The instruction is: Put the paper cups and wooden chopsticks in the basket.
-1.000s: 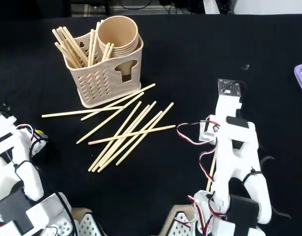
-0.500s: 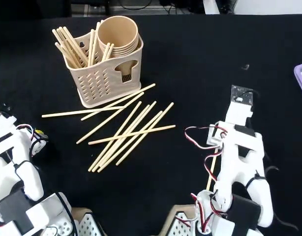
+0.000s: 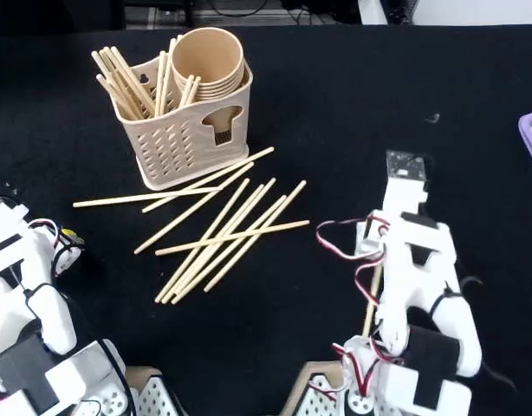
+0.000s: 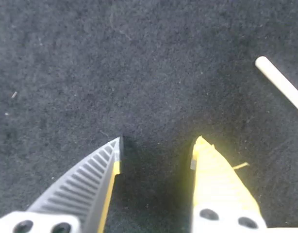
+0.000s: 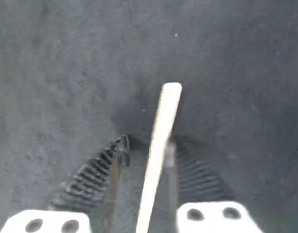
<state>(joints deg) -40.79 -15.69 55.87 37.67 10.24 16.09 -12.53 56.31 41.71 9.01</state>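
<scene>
Our right pincer stands open astride one chopstick, not clamped. Our left pincer gapes over the black cloth. The right arm reaches out over the table; the left stays back at the left side. The cups sit stacked in the basket with some sticks. Many loose chopsticks lie beside it, so we judge the job about half done.
</scene>
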